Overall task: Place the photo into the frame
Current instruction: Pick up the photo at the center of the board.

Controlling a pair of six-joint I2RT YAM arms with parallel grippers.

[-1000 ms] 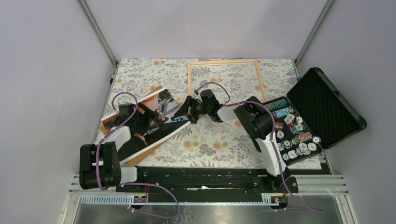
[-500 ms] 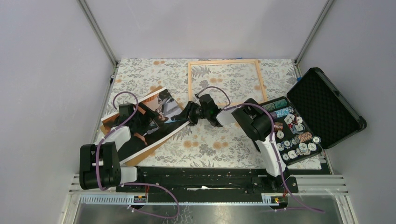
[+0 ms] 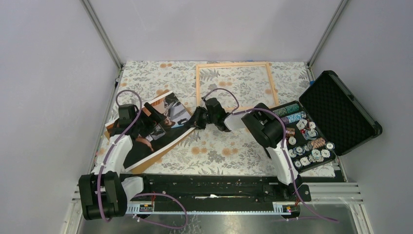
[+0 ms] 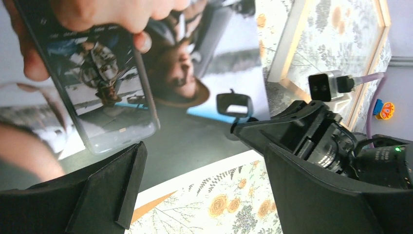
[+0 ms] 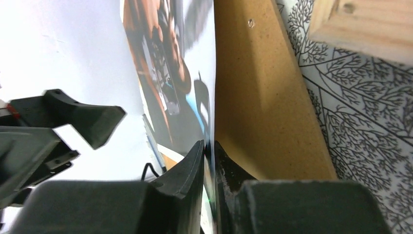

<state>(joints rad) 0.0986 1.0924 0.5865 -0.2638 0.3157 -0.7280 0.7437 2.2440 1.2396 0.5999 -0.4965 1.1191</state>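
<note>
The photo (image 3: 158,134) lies slanted on the left of the floral cloth, dark picture side up. My right gripper (image 3: 193,120) is shut on its right edge. In the right wrist view both fingers (image 5: 209,146) pinch that thin edge, the print (image 5: 180,83) on one side and the brown board beneath on the other. My left gripper (image 3: 147,118) hovers open over the photo's middle, and its wide-apart jaws (image 4: 202,161) hold nothing above the print (image 4: 195,73). The light wood frame (image 3: 234,64) lies flat at the back centre, just beyond the right gripper.
An open black case (image 3: 338,112) stands at the right, with a tray of poker chips (image 3: 304,139) in front of its lid. A corner of the frame's rail (image 5: 365,24) lies close to the pinched edge. Grey walls bound the cloth on three sides.
The right gripper closed on the photo's right edge. The left arm lifted its gripper slightly, still open.
</note>
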